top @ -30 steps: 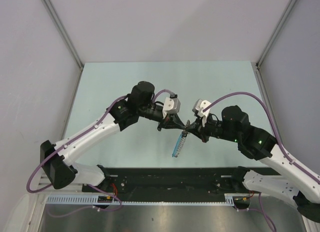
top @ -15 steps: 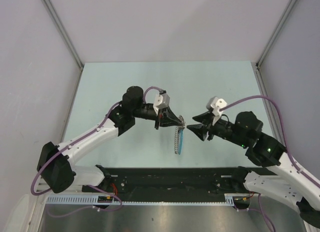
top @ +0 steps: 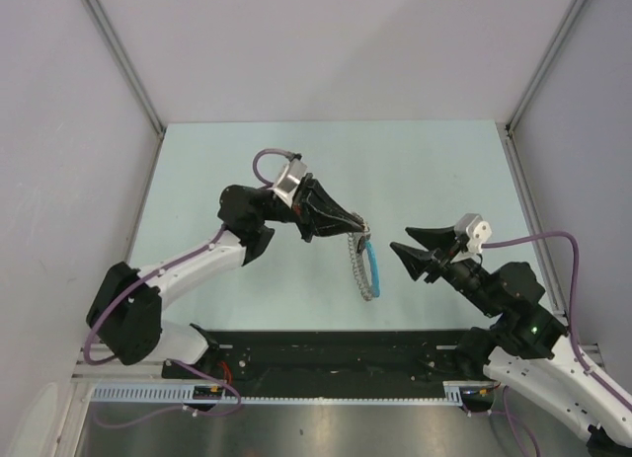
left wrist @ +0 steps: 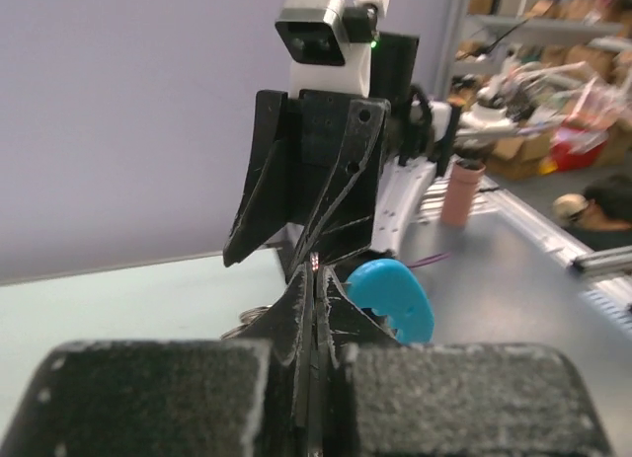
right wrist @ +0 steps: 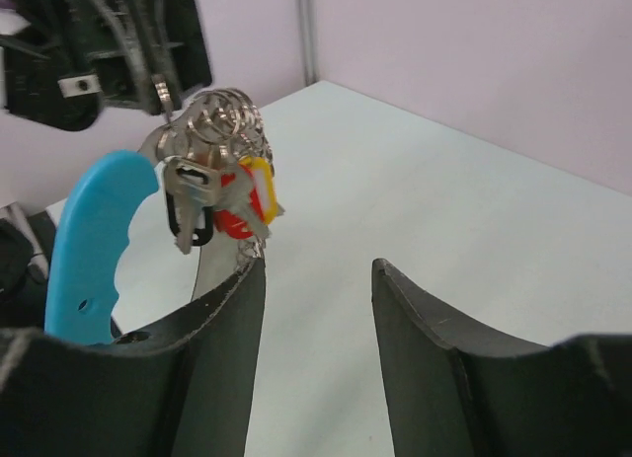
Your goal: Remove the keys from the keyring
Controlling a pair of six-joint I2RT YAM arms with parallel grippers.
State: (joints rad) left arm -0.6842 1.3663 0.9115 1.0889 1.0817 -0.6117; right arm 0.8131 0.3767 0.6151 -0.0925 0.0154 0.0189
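**Operator:** What is the setting?

**Technician:** A pale green desk (top: 227, 161) enclosed by plain grey walls. Both arms work above its near middle.

**Operator:** Where is the work piece?

**Technician:** It is clear of the desk and hangs from the left claw (top: 357, 223). That claw's fingers are pressed together on the keyring (right wrist: 225, 114) at the top of the bundle. The right claw (top: 401, 239) is just to the right of it, fingers apart and holding nothing.

**Operator:** How should this step be done?

**Technician:** The step appears to be the approach for a second grip.
1. Hold the left claw steady, so the bundle does not swing.
2. Bring the right claw in level and take a single key by its flat blade. Do not take the whole cluster.
3. Grip low on the blade, so the ring coil is exposed for working the key round.

The likely fault is closing on several keys at once.

**Operator:** Describe the bundle.

**Technician:** Seen from the right claw, the blue strap (right wrist: 94, 235), broad and curved, hangs on the left. Several thin wire loops overlap at the top. Below them the keys (right wrist: 197, 195), dull silver, are stacked closely. The red and yellow tags (right wrist: 247, 195) lie among the keys on the right. Individual keys are hard to separate by eye.
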